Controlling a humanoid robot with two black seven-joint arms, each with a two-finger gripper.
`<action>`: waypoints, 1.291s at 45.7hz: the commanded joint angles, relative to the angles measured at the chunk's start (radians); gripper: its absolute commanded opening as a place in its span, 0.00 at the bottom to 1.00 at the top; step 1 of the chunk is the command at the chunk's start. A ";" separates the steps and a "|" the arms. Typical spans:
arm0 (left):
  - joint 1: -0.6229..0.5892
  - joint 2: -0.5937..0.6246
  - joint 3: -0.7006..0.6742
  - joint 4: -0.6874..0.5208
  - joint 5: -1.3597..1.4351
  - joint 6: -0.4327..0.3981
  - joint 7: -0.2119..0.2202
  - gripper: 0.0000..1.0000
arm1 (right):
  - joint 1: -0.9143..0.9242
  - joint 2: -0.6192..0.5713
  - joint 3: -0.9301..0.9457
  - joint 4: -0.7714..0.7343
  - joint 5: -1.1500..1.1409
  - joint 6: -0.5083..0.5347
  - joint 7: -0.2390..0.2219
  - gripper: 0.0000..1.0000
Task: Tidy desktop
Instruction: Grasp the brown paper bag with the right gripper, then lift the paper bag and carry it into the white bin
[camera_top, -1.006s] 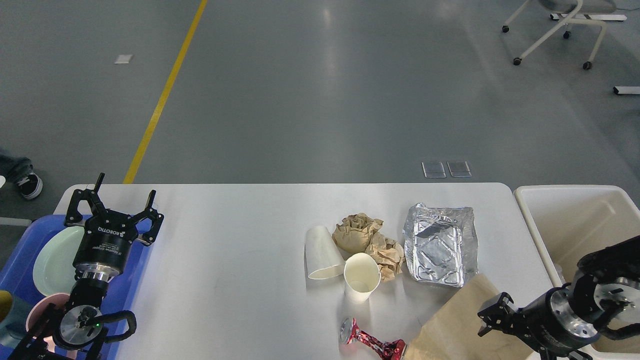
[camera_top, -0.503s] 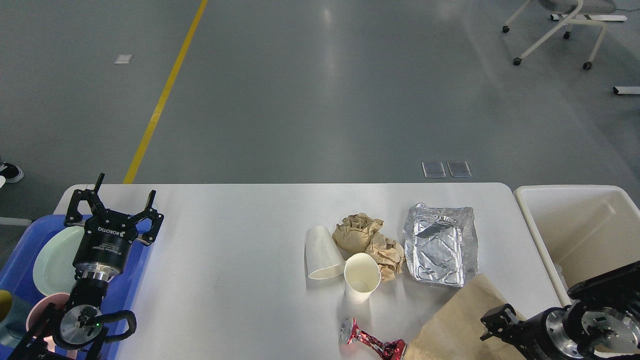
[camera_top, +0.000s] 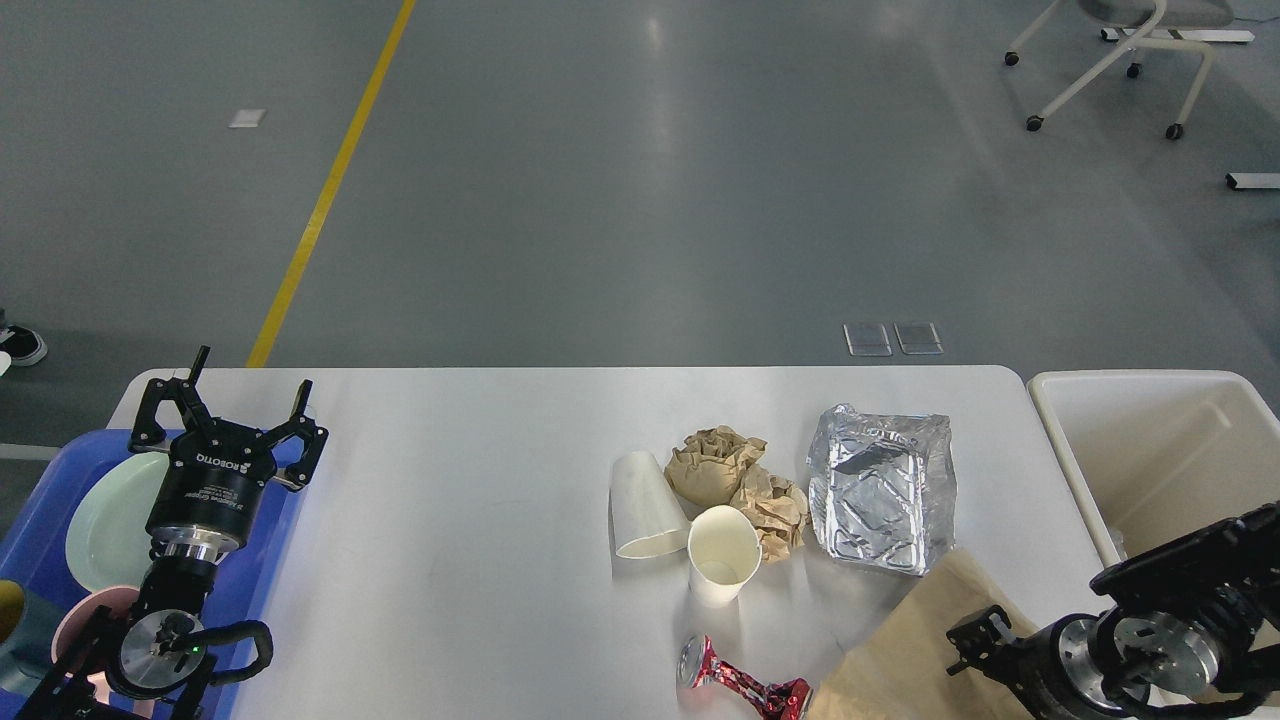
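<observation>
A: L to R, quick. Left end effector (camera_top: 225, 405) hangs over the blue tray (camera_top: 40, 490) at 9 o'clock, fingers spread wide, empty. Plate (camera_top: 105, 505) and pink cup (camera_top: 85, 620) sit in the tray.

B: The surface (camera_top: 450, 480)?

A: White, fills the mid frame btw tray and bin (camera_top: 1150, 440). Litter around 4 o'clock: tipped paper cup (camera_top: 645, 505), upright cup (camera_top: 722, 552), two brown paper wads (camera_top: 740, 475), foil tray (camera_top: 882, 490), crushed red can (camera_top: 740, 680), paper bag (camera_top: 905, 650).

B: Right end effector (camera_top: 975, 640)?

A: On the bag's edge at 5 o'clock; too dark, can't tell if apart or together.

B: Step?

A: Prob. going for the bag. Next needs a pinch on its edge, then carry to the bin at 3 o'clock.

B: Vs 1 s ago?

A: Right arm sank almost straight down over the bag; left hasn't budged, litter same.
</observation>
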 joint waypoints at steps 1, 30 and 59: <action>0.000 0.000 0.000 0.000 0.000 -0.001 0.000 0.96 | -0.011 0.010 0.000 -0.007 0.007 0.000 0.000 0.56; 0.000 0.000 0.000 0.000 0.000 -0.001 0.000 0.96 | -0.029 0.032 0.000 -0.022 -0.006 0.022 -0.003 0.00; -0.001 0.000 0.000 0.000 0.000 -0.001 0.000 0.96 | 0.184 -0.102 -0.118 -0.004 -0.105 0.410 -0.011 0.00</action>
